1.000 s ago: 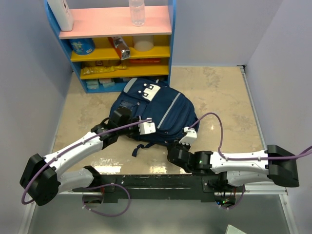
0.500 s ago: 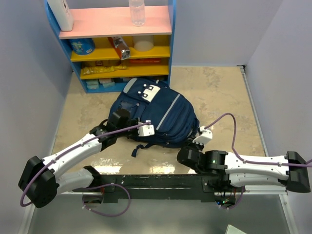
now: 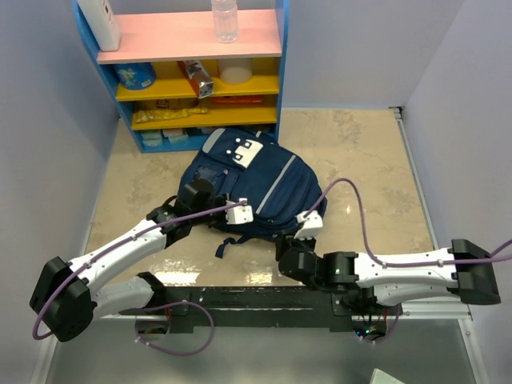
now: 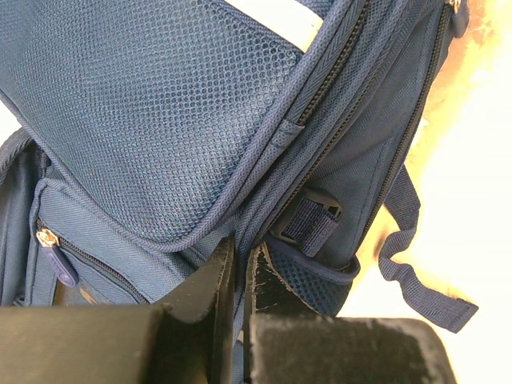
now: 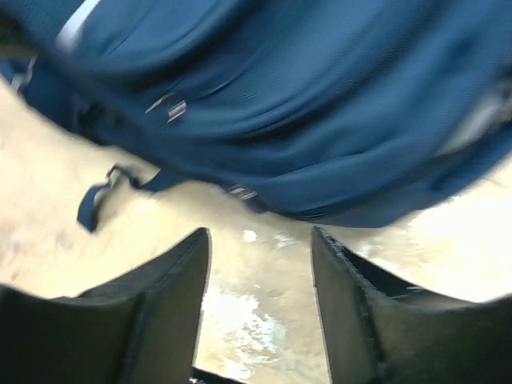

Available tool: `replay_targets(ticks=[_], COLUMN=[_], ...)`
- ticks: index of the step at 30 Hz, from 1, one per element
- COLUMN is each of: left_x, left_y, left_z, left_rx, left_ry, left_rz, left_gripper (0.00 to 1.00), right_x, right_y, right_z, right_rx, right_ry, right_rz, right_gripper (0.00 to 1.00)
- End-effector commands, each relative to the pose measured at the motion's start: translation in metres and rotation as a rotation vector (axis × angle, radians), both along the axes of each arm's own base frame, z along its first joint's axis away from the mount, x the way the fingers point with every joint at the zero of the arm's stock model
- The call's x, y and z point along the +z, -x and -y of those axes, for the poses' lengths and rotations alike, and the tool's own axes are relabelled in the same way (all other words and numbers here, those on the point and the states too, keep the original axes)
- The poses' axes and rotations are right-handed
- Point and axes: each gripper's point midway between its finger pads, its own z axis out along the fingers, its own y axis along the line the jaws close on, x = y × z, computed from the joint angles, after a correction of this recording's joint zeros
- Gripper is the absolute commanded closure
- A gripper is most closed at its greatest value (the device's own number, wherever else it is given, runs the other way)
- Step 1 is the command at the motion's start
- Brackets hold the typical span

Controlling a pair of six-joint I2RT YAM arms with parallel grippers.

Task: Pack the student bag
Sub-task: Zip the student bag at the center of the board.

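**Top external.** The student bag [image 3: 272, 184] lies flat on the worktop [image 3: 360, 160] at mid-frame. Its long axis runs left-right in the frame, slanting down to the right, white patch side toward the shelf [image 3: 192, 36] and lower side toward the arm bases. The left end effector [image 3: 198, 194] sits against the bag's left flank. The right end effector [image 3: 286, 250] is just below the bag's lower edge, and the bag lies up-frame of it. Both arms are close to the bag, but only the left touches it.

**Left wrist.** The fingers are drawn narrow, almost together, and appear to pinch the bag fabric where the piped rim of the mesh pocket [image 4: 152, 120] runs down into the gap. A loose strap [image 4: 416, 272] trails at lower right.

**Right wrist.** The picture is blurred (probably motion). The fingers stand apart and hold nothing, with bare worktop between them. The bag fills the upper frame, clear of the tips, and a strap loop [image 5: 96, 204] hangs at left.

**Against earlier frames.** Half a second ago the right arm sat further right in the frame. It is now swung back left, under the bag's lower edge. Bag and left arm are unchanged.

**Judgement.** The left holds the bag steady, and any right-hand move goes up-frame into the bag's lower side.
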Motion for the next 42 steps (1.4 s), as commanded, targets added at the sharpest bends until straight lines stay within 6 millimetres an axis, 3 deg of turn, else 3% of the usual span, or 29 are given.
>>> replay_targets(ticks=[1,9,16,21,25,31,42], left_x=[0.017,0.040,0.046,0.046,0.042,0.032,0.024], left_y=[0.001,-0.006,-0.001,0.001,0.003,0.005,0.003], left_z=[0.009,0.018,0.020,0.020,0.019,0.016,0.012], left_rx=[0.006,0.011,-0.003,-0.010,-0.011,-0.008,0.002], left_ry=[0.048,0.089,0.101,0.102,0.091,0.080,0.061], left_rz=[-0.050,-0.043,-0.060,-0.068,-0.073,-0.088,-0.075], left_gripper=[1.00,1.00,1.00,1.00,1.00,1.00,1.00], right_x=[0.013,-0.022,-0.031,-0.036,-0.032,-0.024,-0.011], right_y=[-0.005,-0.006,-0.018,-0.031,-0.037,-0.041,-0.024], right_z=[-0.027,-0.036,-0.043,-0.034,-0.038,-0.033,-0.016], right_rx=[0.034,-0.062,-0.143,-0.234,-0.245,-0.254,-0.120], right_ry=[0.055,0.163,0.176,0.165,0.150,0.139,0.043], right_rz=[0.119,0.130,0.164,0.154,0.160,0.155,0.075], right_gripper=[0.41,0.46,0.58,0.68,0.74,0.99,1.00])
